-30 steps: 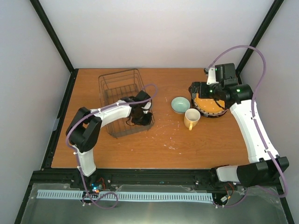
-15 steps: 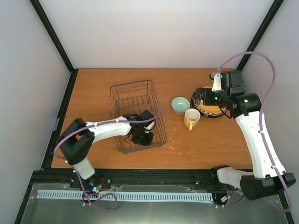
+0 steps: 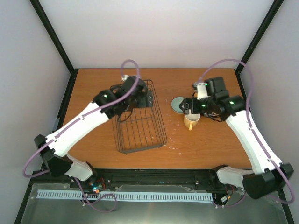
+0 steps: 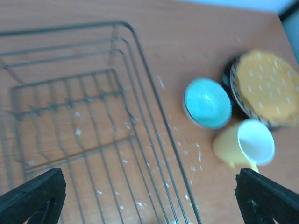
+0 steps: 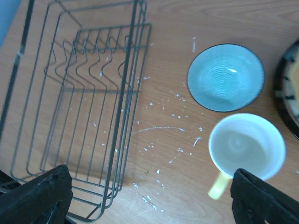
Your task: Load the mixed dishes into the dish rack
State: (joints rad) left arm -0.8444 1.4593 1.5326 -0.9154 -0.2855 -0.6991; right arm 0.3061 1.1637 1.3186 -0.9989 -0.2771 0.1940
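Dragging is done: the left arm (image 3: 88, 119) has come off the near end of the dish rack (image 3: 140, 126), where it sat half a second back, and has swung up to the far end. The rack lies nearer the middle of the bench (image 3: 210, 149) than a second ago, closer to the dishes.

Top view. Left fingers (image 3: 145, 99) hang over the rack's far right corner; their spread is not readable here. The right arm (image 3: 247, 135) has left the plate stack and pulled in leftward. Right fingers (image 3: 187, 106) are now above the pale mint-green bowl (image 3: 176, 103) and yellow mug (image 3: 191, 122). The arm hides the plates.

Left wrist view. Left fingers (image 4: 32, 198) stand wide at both lower corners, with nothing between them and no wire held. The rack's tines and right rail lie below. Bowl, upright mug and orange white-dotted plate (image 4: 266, 86), which tops a dark-rimmed stack, sit on bare wood to the right.

Right wrist view. Right fingers (image 5: 266, 200) are also wide and empty. The mug is almost underneath, the bowl just beside it, the rack near on the left.

Reading: rack placement looks finished, loading not begun, no dish in the rack yet. The right arm seems set for the mug or bowl, and the carry is now short.
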